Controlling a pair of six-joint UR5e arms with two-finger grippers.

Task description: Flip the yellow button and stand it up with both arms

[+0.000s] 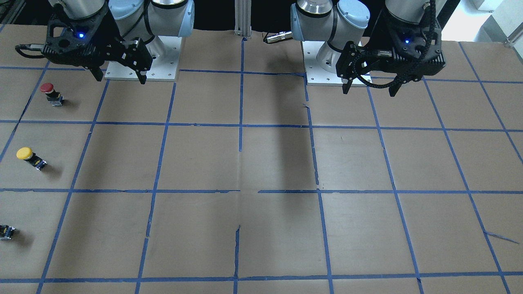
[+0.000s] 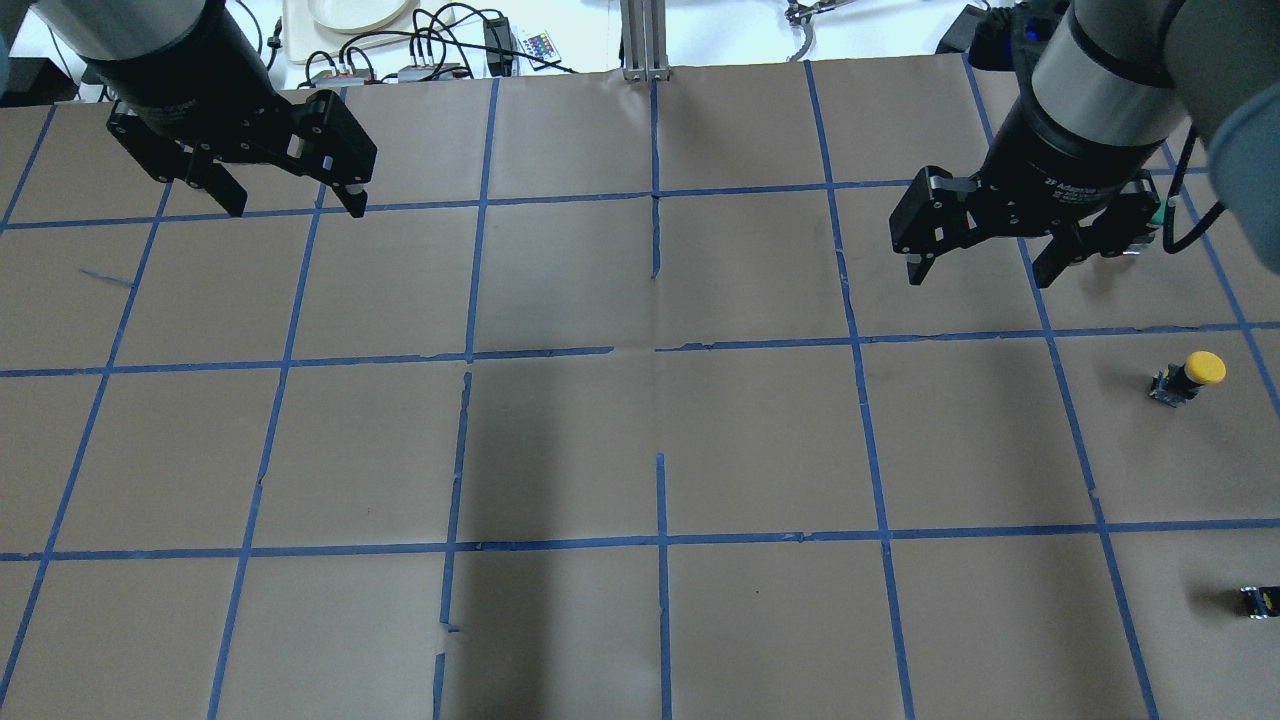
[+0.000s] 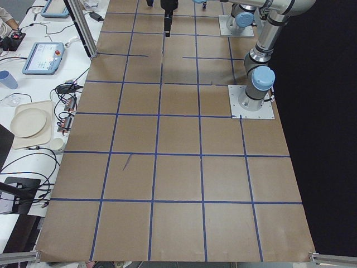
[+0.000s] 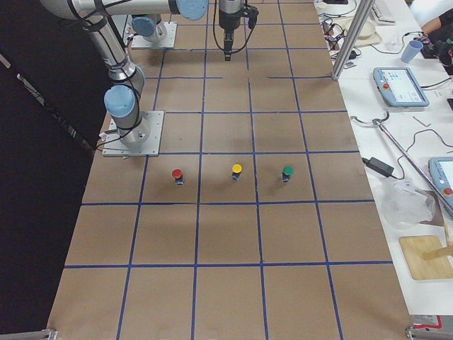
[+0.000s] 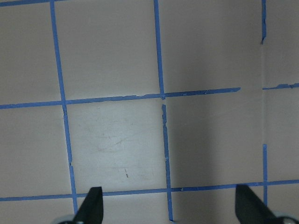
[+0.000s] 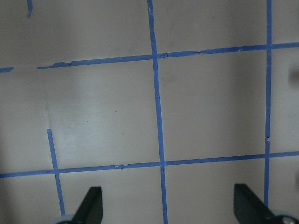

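Observation:
The yellow button (image 1: pixel 25 154) is on the table on my right side, its round yellow cap above a dark body, apparently cap up. It also shows in the overhead view (image 2: pixel 1196 371) and the right exterior view (image 4: pixel 236 171). My right gripper (image 2: pixel 980 265) is open and empty, raised above the table, inward from the button; it also shows in the front view (image 1: pixel 120 77). My left gripper (image 2: pixel 290 200) is open and empty, high over the table, a little left of its middle, seen too in the front view (image 1: pixel 369 87). Both wrist views show only taped paper between open fingertips (image 5: pixel 95 205) (image 6: pixel 93 205).
A red-capped button (image 1: pixel 51 93) stands nearer the robot's base than the yellow one. A green-capped button (image 4: pixel 287 172) stands on its other side; only its dark body shows at the front view's edge (image 2: pixel 1260 600). The arms' base plates (image 1: pixel 143 61) sit at the table's back.

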